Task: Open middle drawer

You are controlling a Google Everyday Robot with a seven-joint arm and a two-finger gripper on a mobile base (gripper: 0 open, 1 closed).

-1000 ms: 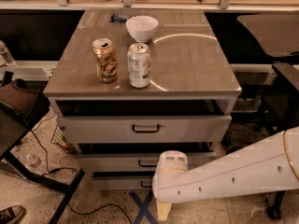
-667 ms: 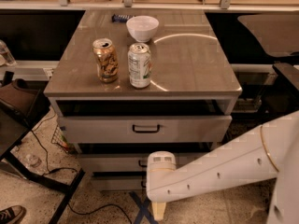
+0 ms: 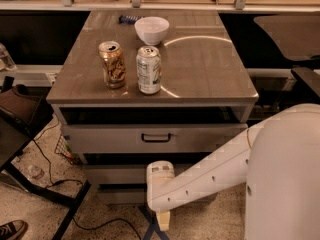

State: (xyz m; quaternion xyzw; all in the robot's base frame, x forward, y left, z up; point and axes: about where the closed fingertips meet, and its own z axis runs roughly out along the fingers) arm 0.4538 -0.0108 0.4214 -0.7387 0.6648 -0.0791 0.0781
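Nearest, the gripper [image 3: 162, 220] hangs low before the cabinet's base, pointing floorward, grip state not discernible. The white arm [image 3: 210, 179] slants across the middle drawer [image 3: 112, 174], hiding its handle, and has shifted left since earlier. Beyond are the top drawer [image 3: 200, 139], then the cabinet top [image 3: 210, 69] with a brown can [image 3: 113, 64], a white can [image 3: 149, 70] and a bowl [image 3: 151, 30].

glossy tabletop [image 3: 210, 69]; glossy bowl [image 3: 151, 30]; matt plastic jaws at bottom centre
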